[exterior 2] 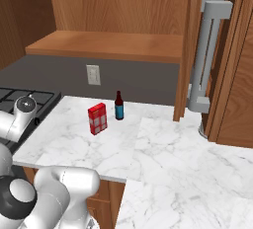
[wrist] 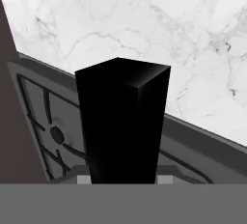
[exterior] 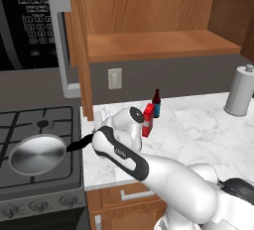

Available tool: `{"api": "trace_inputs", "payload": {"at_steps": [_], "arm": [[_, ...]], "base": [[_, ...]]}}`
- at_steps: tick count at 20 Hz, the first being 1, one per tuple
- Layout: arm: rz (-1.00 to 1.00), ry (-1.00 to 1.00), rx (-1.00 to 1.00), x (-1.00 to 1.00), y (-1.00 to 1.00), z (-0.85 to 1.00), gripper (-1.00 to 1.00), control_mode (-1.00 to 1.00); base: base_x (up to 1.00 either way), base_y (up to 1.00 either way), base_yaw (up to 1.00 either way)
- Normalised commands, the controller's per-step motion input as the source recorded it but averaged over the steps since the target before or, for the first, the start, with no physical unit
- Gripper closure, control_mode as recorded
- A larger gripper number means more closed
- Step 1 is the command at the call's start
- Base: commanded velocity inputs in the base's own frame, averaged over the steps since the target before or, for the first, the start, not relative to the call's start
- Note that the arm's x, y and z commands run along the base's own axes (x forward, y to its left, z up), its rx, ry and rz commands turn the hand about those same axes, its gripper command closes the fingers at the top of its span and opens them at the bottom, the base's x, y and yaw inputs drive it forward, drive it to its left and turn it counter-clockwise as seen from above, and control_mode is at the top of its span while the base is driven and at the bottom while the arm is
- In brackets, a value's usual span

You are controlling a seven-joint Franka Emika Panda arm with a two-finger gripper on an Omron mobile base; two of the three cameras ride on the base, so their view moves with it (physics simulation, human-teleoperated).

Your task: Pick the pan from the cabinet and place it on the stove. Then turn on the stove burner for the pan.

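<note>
The gripper (exterior: 92,142) is clamped on the end of the black handle (exterior: 79,145) of the pan (exterior: 37,153), which is held above the stove (exterior: 30,125) over the front grate, left of the gripper, its handle pointing right toward the marble counter (exterior: 198,130).

On the white marble countertop (exterior 2: 163,144), a small red carton with a white grid pattern (exterior 2: 97,118) stands upright, out past the hand toward the wall. Just beside it, farther from the hand, stands a dark glass bottle with a red cap and blue label (exterior 2: 119,106). A white wall socket plate (exterior 2: 93,74) sits on the grey backsplash behind them. Well apart from the hand, a white paper towel roll (exterior: 240,91) stands upright. A black microwave with white-lettered keypad (exterior: 27,18) hangs above.
</note>
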Motion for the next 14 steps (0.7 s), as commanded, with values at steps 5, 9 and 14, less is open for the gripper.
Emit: {"api": "trace_inputs", "payload": {"at_steps": [5, 9, 14], "arm": [[-0.01, 0.00, -0.03, 0.12, 0.01, -0.11, 1.00, -1.00], [-0.01, 0.00, -0.02, 0.09, 0.03, -0.06, 1.00, -1.00], [-0.01, 0.00, -0.01, 0.03, 0.06, -0.07, 1.00, -1.00]], "base": [[0.00, 0.00, 0.00], [0.00, 0.00, 0.00], [0.00, 0.00, 0.00]]}}
